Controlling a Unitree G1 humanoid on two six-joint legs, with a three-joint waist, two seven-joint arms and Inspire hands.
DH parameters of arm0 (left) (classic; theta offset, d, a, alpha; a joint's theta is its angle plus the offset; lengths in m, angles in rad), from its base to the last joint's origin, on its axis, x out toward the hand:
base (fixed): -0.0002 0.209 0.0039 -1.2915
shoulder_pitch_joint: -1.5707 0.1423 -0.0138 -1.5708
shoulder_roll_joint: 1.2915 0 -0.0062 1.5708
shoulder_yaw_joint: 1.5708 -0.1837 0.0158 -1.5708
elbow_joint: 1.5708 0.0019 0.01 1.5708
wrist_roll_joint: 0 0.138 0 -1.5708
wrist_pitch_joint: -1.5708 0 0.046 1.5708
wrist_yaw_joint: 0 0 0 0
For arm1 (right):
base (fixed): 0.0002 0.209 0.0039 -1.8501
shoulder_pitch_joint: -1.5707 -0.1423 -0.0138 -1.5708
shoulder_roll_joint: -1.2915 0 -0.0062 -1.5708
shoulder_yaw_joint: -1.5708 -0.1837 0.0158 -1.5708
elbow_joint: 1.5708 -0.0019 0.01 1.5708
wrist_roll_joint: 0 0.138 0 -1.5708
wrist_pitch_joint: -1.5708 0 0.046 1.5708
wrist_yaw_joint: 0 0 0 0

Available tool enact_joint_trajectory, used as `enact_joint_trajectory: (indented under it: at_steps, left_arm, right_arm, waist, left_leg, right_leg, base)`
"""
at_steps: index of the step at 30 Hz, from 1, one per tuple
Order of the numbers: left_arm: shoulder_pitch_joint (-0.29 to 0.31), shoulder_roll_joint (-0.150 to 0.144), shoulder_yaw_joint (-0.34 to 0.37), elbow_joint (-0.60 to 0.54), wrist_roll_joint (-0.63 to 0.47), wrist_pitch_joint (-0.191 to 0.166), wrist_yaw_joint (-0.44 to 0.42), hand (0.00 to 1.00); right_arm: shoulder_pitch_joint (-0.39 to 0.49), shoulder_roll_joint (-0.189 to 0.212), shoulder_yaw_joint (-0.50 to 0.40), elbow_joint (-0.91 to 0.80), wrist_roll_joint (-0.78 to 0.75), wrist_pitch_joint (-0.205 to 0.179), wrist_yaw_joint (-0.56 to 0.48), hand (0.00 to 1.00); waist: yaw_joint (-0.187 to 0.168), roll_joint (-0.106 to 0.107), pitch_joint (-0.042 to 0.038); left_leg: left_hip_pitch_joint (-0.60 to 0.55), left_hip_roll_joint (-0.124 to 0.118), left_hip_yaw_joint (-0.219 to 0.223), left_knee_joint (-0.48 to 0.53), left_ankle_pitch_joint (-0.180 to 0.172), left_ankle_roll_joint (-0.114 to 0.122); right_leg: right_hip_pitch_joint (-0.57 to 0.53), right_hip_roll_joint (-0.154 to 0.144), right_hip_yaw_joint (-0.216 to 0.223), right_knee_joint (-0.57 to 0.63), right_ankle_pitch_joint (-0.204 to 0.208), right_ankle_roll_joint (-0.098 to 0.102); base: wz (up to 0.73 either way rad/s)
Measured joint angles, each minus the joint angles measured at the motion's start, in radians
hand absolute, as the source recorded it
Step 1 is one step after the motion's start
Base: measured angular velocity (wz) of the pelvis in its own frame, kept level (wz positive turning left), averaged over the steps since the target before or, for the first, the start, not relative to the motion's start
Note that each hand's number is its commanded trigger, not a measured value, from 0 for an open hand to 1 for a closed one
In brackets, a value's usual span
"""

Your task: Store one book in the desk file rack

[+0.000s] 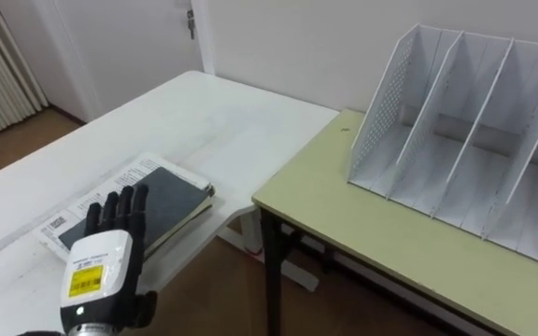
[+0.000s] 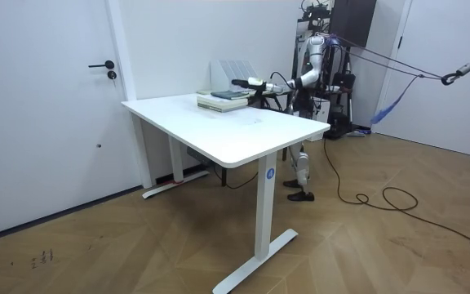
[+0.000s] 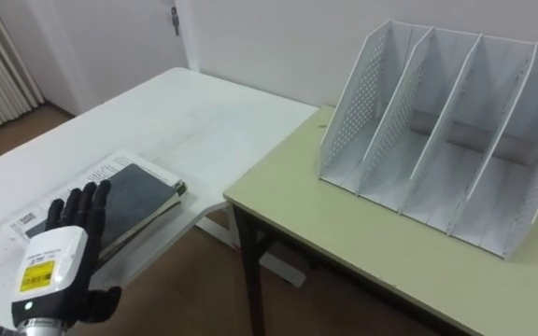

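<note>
The dark, slate-covered book [image 1: 174, 198] lies flat on top of a white printed book [image 1: 131, 174] on the white table [image 1: 194, 107], and everything here is best placed from it. The robot's left hand [image 1: 99, 266] is at the dark book's near end, fingers [image 1: 124, 207] straight and slightly spread, clasping nothing. Whether the fingertips rest on the cover or hang just above it I cannot tell from this angle. The dark book's long axis runs from that near end away and to the right, roughly in line with the hand, so the fingers point along the cover rather than across it. That matters, I judge, for the grasp still to come: the free long edge lies on the book's right side. The white perforated metal file rack [image 1: 456, 131] stands well apart from the dark book, to its right and farther back on a pale green desk [image 1: 381, 245], its slots empty and the book not yet stored.
</note>
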State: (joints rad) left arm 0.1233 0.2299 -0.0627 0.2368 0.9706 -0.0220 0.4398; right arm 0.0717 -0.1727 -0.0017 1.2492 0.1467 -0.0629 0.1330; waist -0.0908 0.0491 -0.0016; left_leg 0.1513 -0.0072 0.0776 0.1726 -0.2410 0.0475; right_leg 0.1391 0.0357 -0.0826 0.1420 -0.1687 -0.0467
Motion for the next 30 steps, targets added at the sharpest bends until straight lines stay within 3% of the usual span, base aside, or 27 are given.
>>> enact_joint_trajectory:
  at_steps: [10, 15, 23, 24, 25, 26, 27, 30]
  left_arm:
    - [-0.046, 0.018, -0.001, 0.102, -0.11, 0.03, -0.079, 0.0]
    - [-0.049, 0.019, 0.0, 0.108, -0.112, 0.042, -0.11, 0.0]
    - [-0.058, 0.017, 0.0, 0.108, -0.106, 0.059, -0.142, 0.0]
    - [-0.058, 0.016, -0.001, 0.108, -0.107, 0.062, -0.143, 0.26]
    - [-0.058, 0.015, -0.001, 0.108, -0.107, 0.064, -0.143, 0.61]
    - [-0.058, 0.015, -0.001, 0.108, -0.107, 0.065, -0.146, 0.75]
    - [-0.06, 0.016, -0.001, 0.111, -0.107, 0.066, -0.149, 1.0]
    - [-0.073, 0.016, 0.001, 0.124, -0.106, 0.072, -0.148, 1.0]
  right_arm:
    - [0.006, -0.002, 0.0, -0.015, -0.002, 0.0, -0.015, 0.0]
    - [0.013, -0.018, -0.001, -0.035, -0.035, 0.001, -0.021, 0.0]
    - [0.017, -0.021, 0.0, -0.052, -0.043, 0.022, -0.024, 0.0]
    - [0.017, -0.021, 0.0, -0.052, -0.043, 0.022, -0.024, 0.0]
    - [0.017, -0.021, 0.0, -0.052, -0.043, 0.023, -0.024, 0.0]
    - [0.017, -0.021, 0.0, -0.051, -0.042, 0.025, -0.023, 0.0]
    - [0.017, -0.021, 0.0, -0.051, -0.042, 0.03, -0.024, 0.0]
    - [0.017, -0.021, 0.0, -0.051, -0.041, 0.034, -0.027, 0.0]
  waist:
    - [-0.014, 0.001, 0.0011]
    - [-0.015, 0.014, 0.0016]
    - [-0.014, 0.014, 0.0009]
    - [-0.013, 0.013, 0.0006]
    - [-0.013, 0.013, 0.0004]
    - [-0.012, 0.013, 0.0002]
    - [-0.012, 0.012, -0.0001]
    - [-0.012, 0.011, -0.0007]
  left_leg:
    - [0.0, 0.0, 0.001, 0.0, 0.0, 0.0]
    - [0.0, 0.001, 0.002, -0.006, 0.0, 0.0]
    - [0.0, -0.005, 0.005, -0.005, 0.001, -0.001]
    - [0.001, -0.006, 0.006, -0.004, 0.001, -0.001]
    - [0.002, -0.006, 0.006, -0.004, 0.001, -0.001]
    - [0.003, -0.006, 0.007, -0.004, 0.001, -0.001]
    - [0.005, -0.005, 0.009, -0.004, 0.001, -0.001]
    - [0.011, -0.005, 0.011, -0.004, 0.001, -0.001]
  right_leg:
    - [-0.001, 0.0, 0.006, 0.001, 0.0, 0.0]
    - [-0.003, 0.001, 0.006, 0.0, 0.0, 0.0]
    - [0.0, 0.001, 0.003, -0.007, 0.0, 0.0]
    - [0.001, 0.001, 0.005, -0.007, 0.0, 0.0]
    - [0.001, 0.001, 0.006, -0.007, 0.0, 0.0]
    - [0.0, 0.0, 0.007, -0.008, 0.0, 0.0]
    - [-0.002, 0.0, 0.008, -0.008, 0.0, 0.0]
    - [0.003, 0.0, 0.012, -0.007, -0.002, 0.0]
  base:
    - [-0.02]
    - [0.0]
    - [0.01]
    - [0.0]
    - [0.0]
    - [0.0]
    - [0.0]
    - [0.0]
